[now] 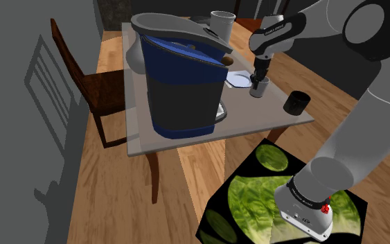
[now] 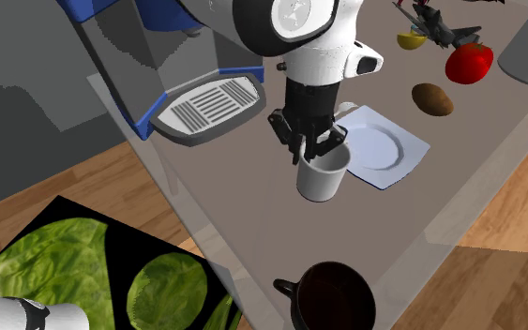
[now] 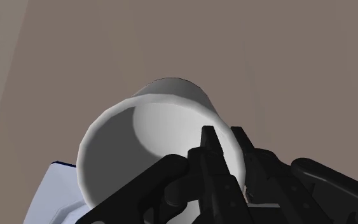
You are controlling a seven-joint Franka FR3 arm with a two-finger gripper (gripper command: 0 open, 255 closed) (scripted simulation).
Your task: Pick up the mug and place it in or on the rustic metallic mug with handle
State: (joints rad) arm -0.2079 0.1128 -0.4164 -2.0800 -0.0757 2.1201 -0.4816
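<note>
No legible txt, labels or nos.; faint mark on arm [image 1: 276, 29] too small to read.

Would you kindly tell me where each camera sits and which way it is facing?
Shoulder view: behind the stand, looking down over the table; stand and arm show.
Second exterior view: high near the dark mug, looking down at the white mug; claw shows.
Wrist view: rides the claw, looking into the white mug; fingers show.
All share the white mug.

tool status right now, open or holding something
Tool: closed, gripping the white mug by its rim.
</note>
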